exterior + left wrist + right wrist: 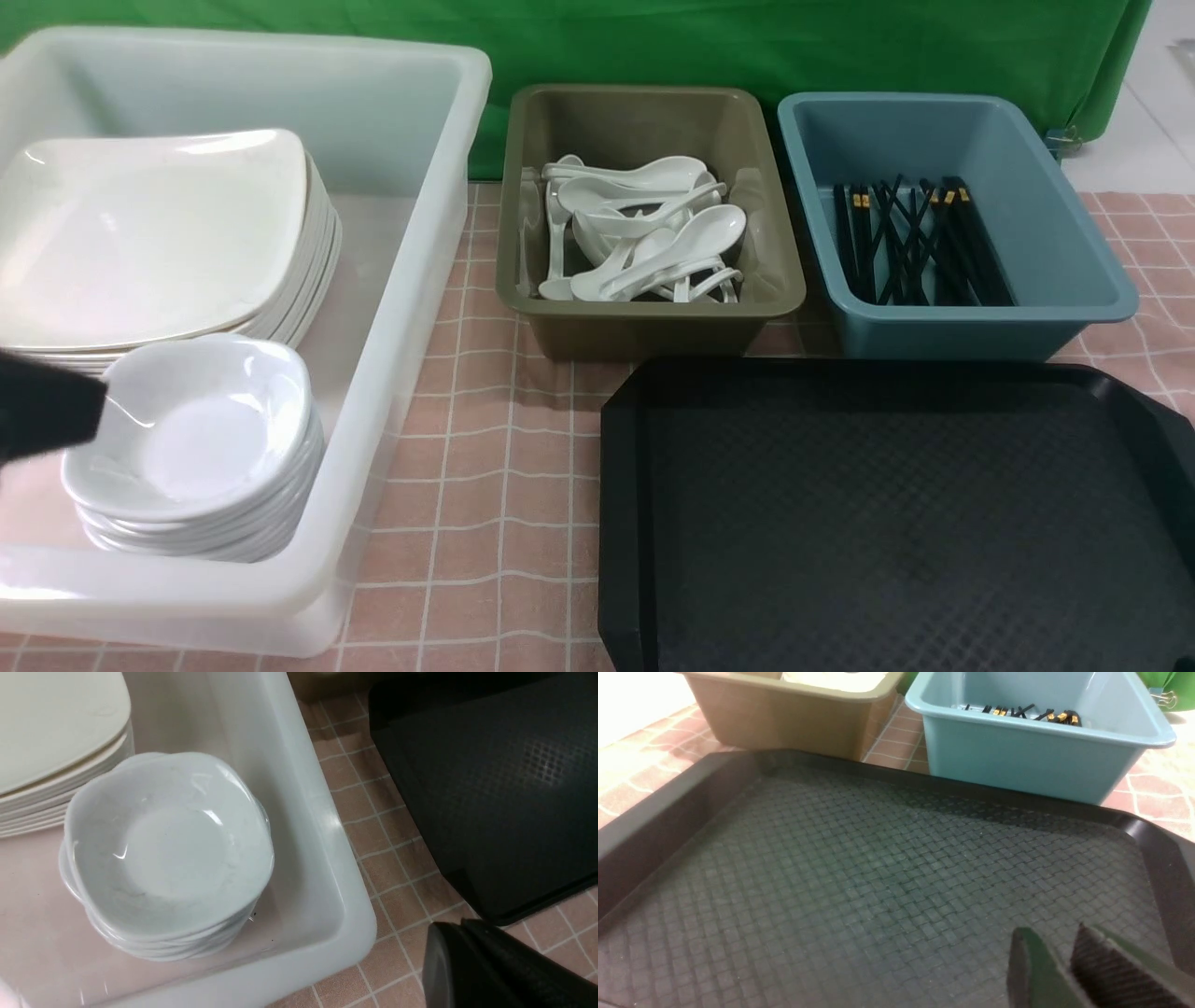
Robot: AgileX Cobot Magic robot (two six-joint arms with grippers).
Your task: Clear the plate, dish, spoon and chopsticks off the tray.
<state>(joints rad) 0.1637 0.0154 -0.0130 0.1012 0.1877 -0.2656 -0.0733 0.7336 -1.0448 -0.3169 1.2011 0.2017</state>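
The black tray (896, 523) (878, 872) (490, 788) lies bare at the front right. A large white plate (149, 233) tops a stack in the clear tub, with the small white dish (201, 425) (168, 844) topping a stack in front of it. Spoons (644, 229) fill the olive tub. Black chopsticks (920, 247) (1017, 713) lie in the blue tub. My left gripper (451, 926) is shut and holds nothing; it hangs high over the clear tub, and shows as a dark blur (47, 411) beside the dish stack. My right gripper (1051, 933) hovers low over the tray floor, open, nothing between its fingers.
The clear tub (392, 308) (322, 849) takes up the left side. The olive tub (644, 327) (784, 723) and the blue tub (971, 327) (1017, 760) stand side by side just behind the tray. A pink checked cloth (485, 485) covers the table; a green backdrop closes the far side.
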